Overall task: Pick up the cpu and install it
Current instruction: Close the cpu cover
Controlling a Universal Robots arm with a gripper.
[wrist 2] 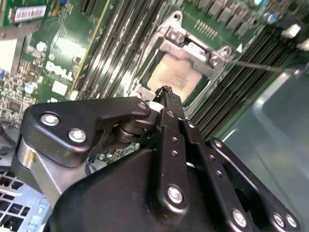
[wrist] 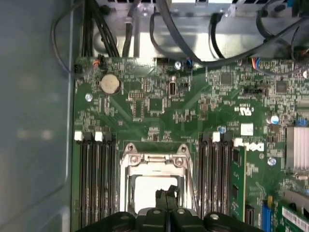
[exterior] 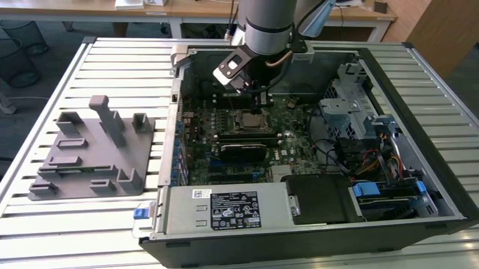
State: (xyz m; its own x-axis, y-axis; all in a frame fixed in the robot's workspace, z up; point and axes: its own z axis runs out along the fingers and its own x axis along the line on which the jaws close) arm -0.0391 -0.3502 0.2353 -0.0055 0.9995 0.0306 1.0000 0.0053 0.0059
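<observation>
Here, in the exterior view, the gripper (exterior: 259, 102) hangs inside the open computer case (exterior: 423, 117), low over the motherboard (exterior: 295, 131). In the second wrist view its fingers are pressed together, holding nothing, just above the cpu (wrist 2: 175, 77). In the first wrist view the cpu lies seated within the metal socket frame (wrist: 154, 157).

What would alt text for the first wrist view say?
The gripper, fingertips closed together, hangs over the cpu, a pale square lying in the metal-framed socket of a green motherboard. Dark memory slots flank the socket; black cables run along one edge of the board.
</observation>
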